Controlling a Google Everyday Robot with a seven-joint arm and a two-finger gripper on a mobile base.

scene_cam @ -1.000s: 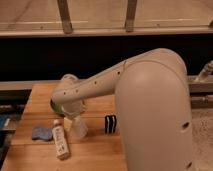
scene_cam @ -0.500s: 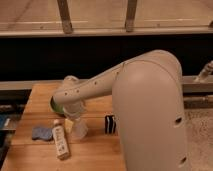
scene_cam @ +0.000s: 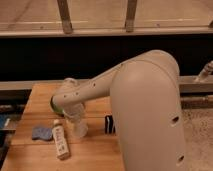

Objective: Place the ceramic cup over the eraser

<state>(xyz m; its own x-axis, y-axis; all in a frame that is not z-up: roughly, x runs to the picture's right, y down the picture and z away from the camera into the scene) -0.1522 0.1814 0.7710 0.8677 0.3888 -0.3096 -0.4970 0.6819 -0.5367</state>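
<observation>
The ceramic cup (scene_cam: 79, 129) is small, white and tapered, and stands low over the wooden table (scene_cam: 95, 155) left of centre. My gripper (scene_cam: 73, 114) reaches down onto its top from the upper left and is closing on it. The eraser (scene_cam: 108, 124), a small black block with white stripes, stands upright just right of the cup, a short gap away. Its right side is hidden behind my large white arm (scene_cam: 145, 115).
A white labelled bottle (scene_cam: 60, 142) lies on the table left of the cup. A blue-grey cloth-like lump (scene_cam: 42, 132) lies further left. A dark wall and a metal rail run behind the table. My arm fills the right half of the view.
The gripper has come down a little, and the cup has not moved. The bottle, lump and eraser have stayed in place.
</observation>
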